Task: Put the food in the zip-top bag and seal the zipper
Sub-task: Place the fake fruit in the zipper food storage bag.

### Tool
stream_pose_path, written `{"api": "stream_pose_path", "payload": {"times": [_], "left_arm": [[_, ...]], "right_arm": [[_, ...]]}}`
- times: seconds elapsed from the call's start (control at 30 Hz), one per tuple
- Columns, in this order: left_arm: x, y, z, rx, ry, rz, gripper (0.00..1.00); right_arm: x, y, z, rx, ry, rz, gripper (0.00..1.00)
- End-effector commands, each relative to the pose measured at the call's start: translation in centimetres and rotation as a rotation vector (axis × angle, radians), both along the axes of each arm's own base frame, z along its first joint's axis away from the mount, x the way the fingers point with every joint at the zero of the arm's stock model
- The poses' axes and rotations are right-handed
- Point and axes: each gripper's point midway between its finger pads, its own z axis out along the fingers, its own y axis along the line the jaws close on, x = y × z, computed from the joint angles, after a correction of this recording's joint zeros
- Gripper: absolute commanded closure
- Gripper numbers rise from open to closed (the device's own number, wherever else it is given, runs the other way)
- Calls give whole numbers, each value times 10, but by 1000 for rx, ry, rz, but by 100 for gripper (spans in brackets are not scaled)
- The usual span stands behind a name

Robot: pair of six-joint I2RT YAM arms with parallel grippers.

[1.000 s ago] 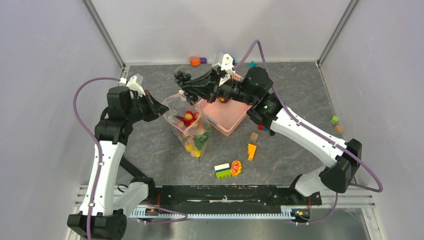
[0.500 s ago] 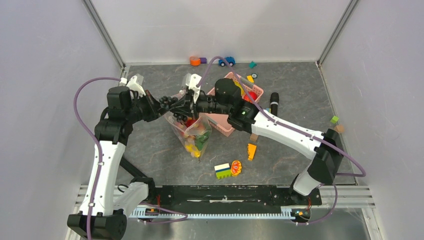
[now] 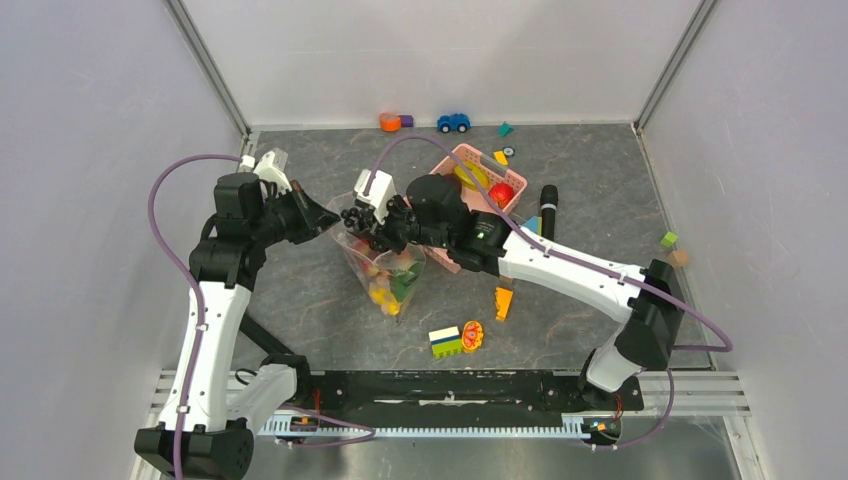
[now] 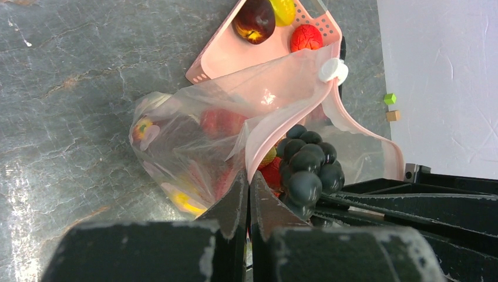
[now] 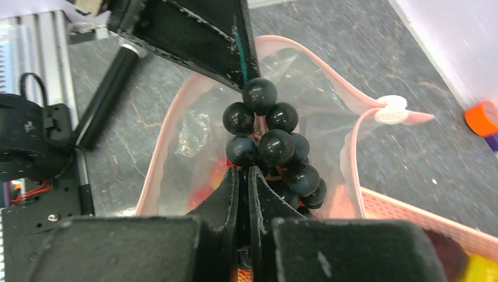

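Top view: my left fingers (image 3: 325, 216) are clenched on the left edge of the zip-top bag (image 3: 390, 278), which sits mid-desk, a little left of centre. The right fingers (image 3: 375, 232) hold the dark berries (image 3: 353, 216) right over its mouth. The pink basket (image 3: 478, 155) sits just beside the bag, toward the far edge.

Left wrist: these fingers pinch the zipper (image 4: 258, 141), keeping the mouth open. The berries hang just to their right, inside the pink loop. The bag already holds red and yellow pieces. The basket holds the dark red apple (image 4: 254, 20), the banana (image 4: 283, 8) and a red ball-like fruit (image 4: 306, 37).

Right wrist: fingers closed on the bunch's stem end (hidden by the berries). Its long axis lies across the mouth, but I judge that letting go should drop it in.
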Motion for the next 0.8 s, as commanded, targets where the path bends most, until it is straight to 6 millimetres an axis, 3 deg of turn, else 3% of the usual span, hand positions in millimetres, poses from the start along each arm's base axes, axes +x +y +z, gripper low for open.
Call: {"api": "stream_pose_path", "payload": {"times": [0.0, 0.17, 0.3, 0.47, 0.57, 0.77], "left_arm": [[1, -4, 12, -32, -42, -14, 98], [0, -4, 13, -34, -45, -18, 98], [0, -5, 13, -38, -48, -22, 98], [0, -6, 14, -41, -49, -25, 98], [0, -7, 13, -42, -47, -29, 98], [0, -6, 13, -43, -47, -29, 98]], "right_arm": [[16, -12, 22, -58, -77, -131, 92], [19, -17, 25, -98, -94, -174, 78], [16, -17, 30, -92, -101, -156, 49], [12, -12, 43, -65, -144, -104, 25], [12, -10, 56, -39, -174, -95, 3], [13, -16, 95, 43, -225, -111, 2]]}}
